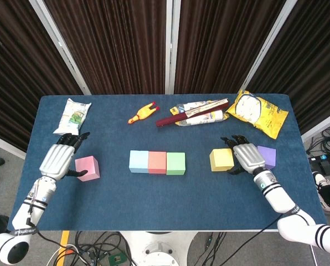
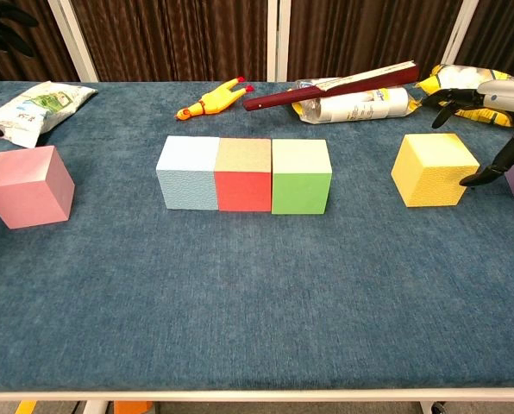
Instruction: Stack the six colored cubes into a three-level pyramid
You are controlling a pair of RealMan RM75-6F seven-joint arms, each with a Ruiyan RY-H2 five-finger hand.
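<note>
**Building the base: row of three set, upper levels still to come**

Looking at the table, we judge the task about one third done. The blue cube (image 1: 138, 161), red cube (image 1: 157, 162) and green cube (image 1: 175, 163) sit side by side, touching, in a straight row at the centre of the blue table (image 1: 170, 205); that reads as the bottom level. Nothing is stacked yet, so the two-cube middle level and the single top cube are all left.

Three cubes lie loose. The yellow cube (image 1: 221, 159) sits at 3 o'clock from the row, the purple cube (image 1: 267, 157) farther out the same way, and the pink cube (image 1: 87, 168) at 9 o'clock from the row.

Our right hand (image 1: 247, 158) is between the yellow and purple cubes, fingers spread and holding nothing; the yellow cube lies just beside it at its 9 o'clock, the purple at its 3 o'clock. Whether a finger touches the yellow cube we cannot tell.

Our left hand (image 1: 58, 159) is also open and empty, with the pink cube just beside it at 3 o'clock.
</note>
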